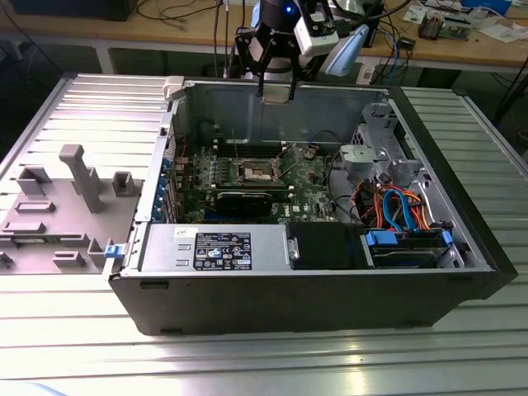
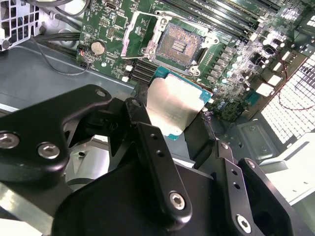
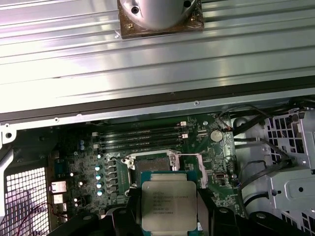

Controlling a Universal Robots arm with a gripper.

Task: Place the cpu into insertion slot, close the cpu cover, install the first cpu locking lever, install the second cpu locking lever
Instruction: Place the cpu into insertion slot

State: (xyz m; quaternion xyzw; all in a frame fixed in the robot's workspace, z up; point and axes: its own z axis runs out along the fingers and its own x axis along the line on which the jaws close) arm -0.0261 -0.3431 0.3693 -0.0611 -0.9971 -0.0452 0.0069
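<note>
Your black two-fingered gripper [image 1: 276, 92] hangs high over the far wall of the open black and grey computer case [image 1: 289, 289]. Its two fingers [image 2: 147, 132] are pressed onto the small flat square cpu with the dull silver top [image 2: 173, 105]. You see the same squeeze in both wrist views, one finger on each side edge of the chip [image 3: 169, 206]. I think you hold it by the edges so nothing touches its flat faces, and so it stays level for going down.

So the cpu is up in the air in the gripper [image 3: 169, 209], not in its place yet. The square dark insertion slot with the silver rim [image 2: 178, 45] sits in the green motherboard [image 2: 231, 69], well apart from the chip. You can also see the slot [image 3: 152, 164] just past the chip's edge in the first wrist view, and in the middle of the board [image 1: 253, 172] in the exterior view.

The thin silver cpu cover frame [image 2: 129, 34] is tipped up beside the slot. That looks right to me, because it leaves the fine contacts bare for the chip.

Now count with me. You have one cpu, one slot and one cover. Four long narrow black memory slots [image 3: 138, 137] lie side by side near the slot. One small round silver coin battery [image 3: 215, 133] sits on the board too. Do not mix it up with the chip.
</note>
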